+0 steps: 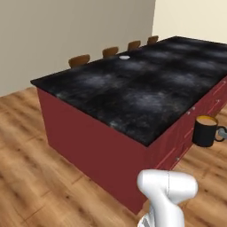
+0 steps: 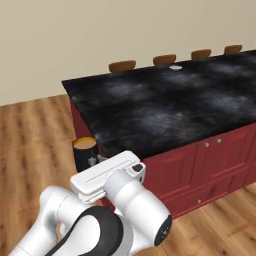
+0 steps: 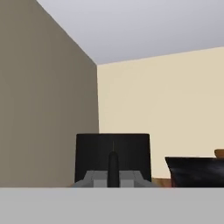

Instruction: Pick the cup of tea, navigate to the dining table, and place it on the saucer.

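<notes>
Left base view shows one long dining table (image 1: 133,95) with a black, grey-veined tabletop and red base, standing on a wooden floor (image 1: 26,164). Four wooden stools (image 1: 79,60) line the table's far side. One white saucer (image 1: 124,57) lies on the tabletop near that far edge, close to the stools. One black cup of tea (image 1: 205,131), with orange-brown liquid on top, hangs in the air off the table's near side, above the level of the tabletop, well apart from the saucer. Its handle points away from the table, toward the pincer (image 1: 223,134) at the picture's right edge.

From the right base view, the cup (image 2: 86,154) sits just past the table's near corner, above the floor, with the white arm (image 2: 120,200) below it.

Seen from the hand camera, the cup (image 3: 113,155) fills the space directly ahead of the pincer (image 3: 113,181), its handle upright between the finger tips (image 3: 93,178). The pincer is clamped on the cup's handle.
</notes>
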